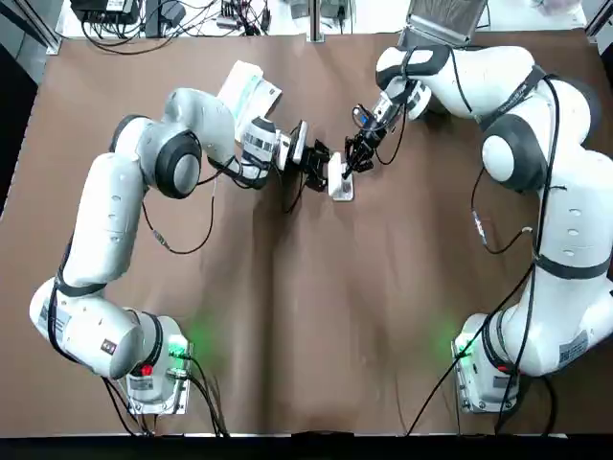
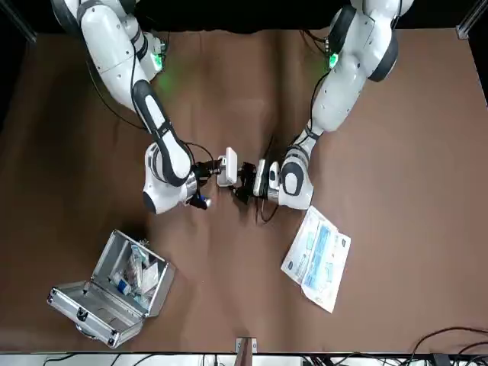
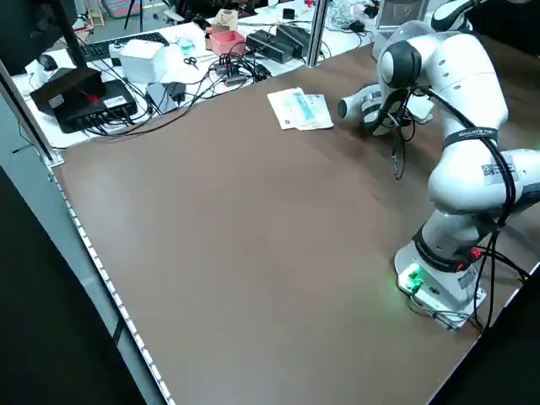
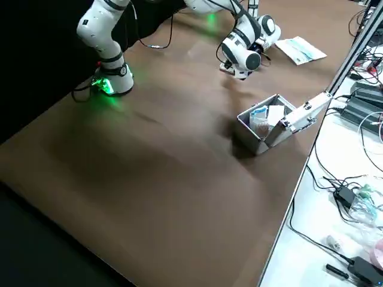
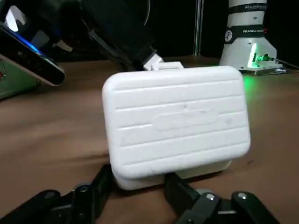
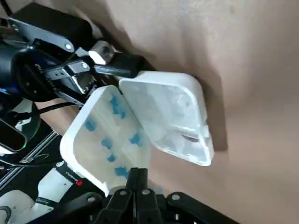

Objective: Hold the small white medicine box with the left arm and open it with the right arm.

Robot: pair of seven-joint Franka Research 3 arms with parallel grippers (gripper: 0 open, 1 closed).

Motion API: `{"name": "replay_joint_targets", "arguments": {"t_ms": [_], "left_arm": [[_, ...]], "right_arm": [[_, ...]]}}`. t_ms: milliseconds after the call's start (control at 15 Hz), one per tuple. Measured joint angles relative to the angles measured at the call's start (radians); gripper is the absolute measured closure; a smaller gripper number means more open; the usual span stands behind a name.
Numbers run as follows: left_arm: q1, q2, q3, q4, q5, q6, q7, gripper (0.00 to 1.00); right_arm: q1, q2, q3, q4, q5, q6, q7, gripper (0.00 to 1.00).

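The small white medicine box (image 1: pixel 341 184) stood mid-counter (image 1: pixel 287 316), between the arms; the left gripper (image 1: pixel 319 165) had its fingers (image 5: pixel 182 191) clamped on the base; the right gripper (image 6: pixel 138 184) pinched nearly shut on the rim of the lid (image 6: pixel 100 140), which was part-raised over blue pieces (image 6: pixel 135 138). The box looked light, stiff and smooth, probably slippery; best gripped by the base sides and pried at the free lid edge.

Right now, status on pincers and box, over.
Left pincer shut on medicine box. Right pincer pinching its lid; box open. Leaflet, metal case well apart.
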Motion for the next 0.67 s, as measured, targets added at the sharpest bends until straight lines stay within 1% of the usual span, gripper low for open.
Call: {"name": "replay_joint_targets", "arguments": {"t_ms": [667], "left_arm": [[0.000, 0.000, 0.000, 0.000, 0.000, 0.000, 0.000, 0.42]], "right_arm": [[0.045, 0.000, 0.009, 0.018, 0.058, -0.004, 0.023, 0.99]]}}
